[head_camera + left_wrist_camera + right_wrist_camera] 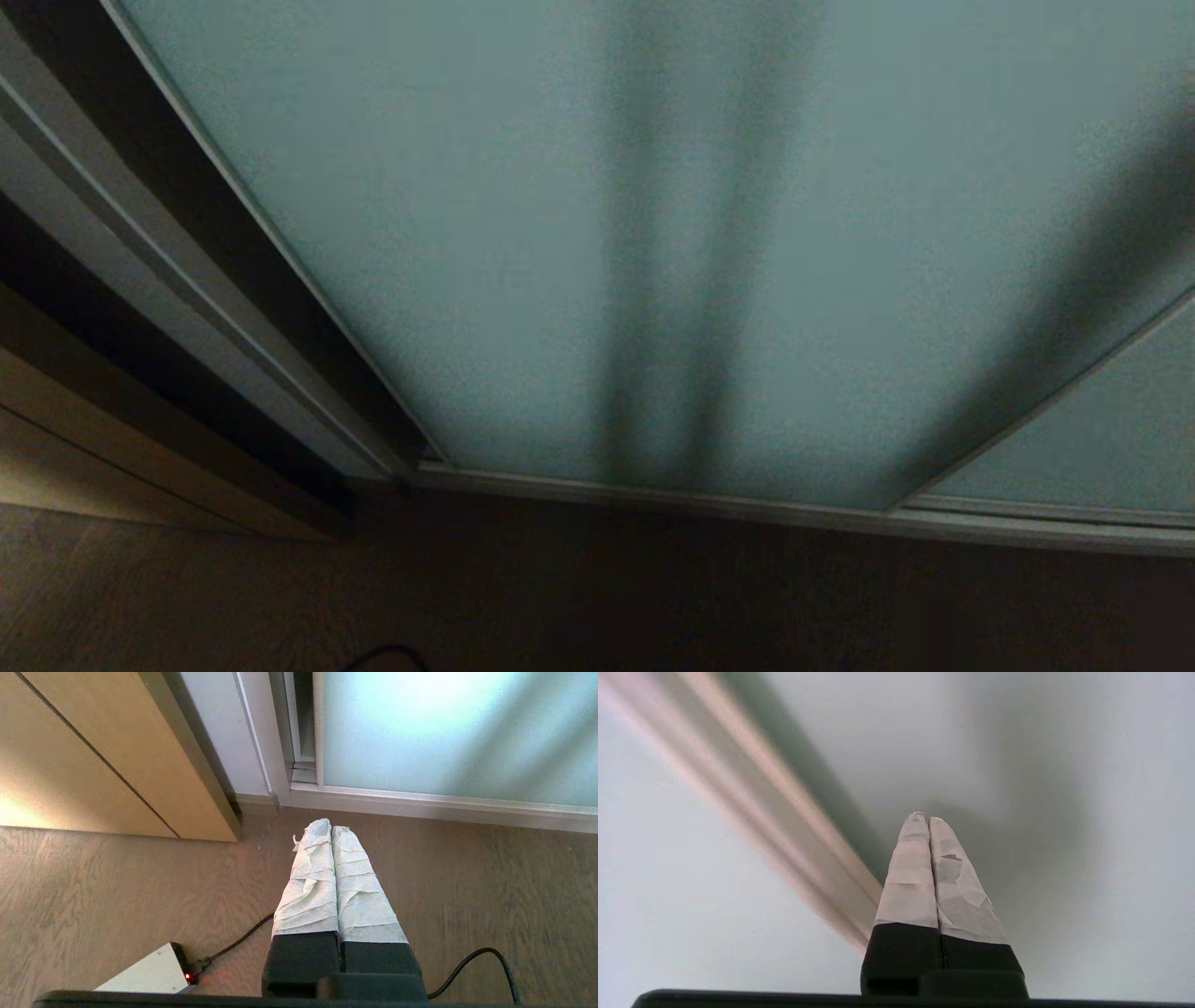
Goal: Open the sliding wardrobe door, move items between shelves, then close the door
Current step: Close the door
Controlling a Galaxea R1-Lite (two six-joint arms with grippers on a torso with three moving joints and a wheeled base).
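Observation:
The sliding wardrobe door [523, 233] fills the head view as a pale teal frosted panel in a thin grey frame; it also shows in the left wrist view [444, 732]. My right gripper [924, 819] is shut and empty, its taped tips close to the frosted panel, beside a blurred metal frame bar [775, 826]. Low over the wooden floor, my left gripper [331, 828] hangs shut with nothing in it, pointing at the door's bottom track [420, 805]. Neither arm is in the head view. The items and the shelves are hidden.
A second frosted panel [1102, 429] overlaps at the right. A wooden cabinet side [107, 756] stands to the left of the wardrobe frame. On the floor lie a small white box with a red light [149, 975] and black cables [481, 956].

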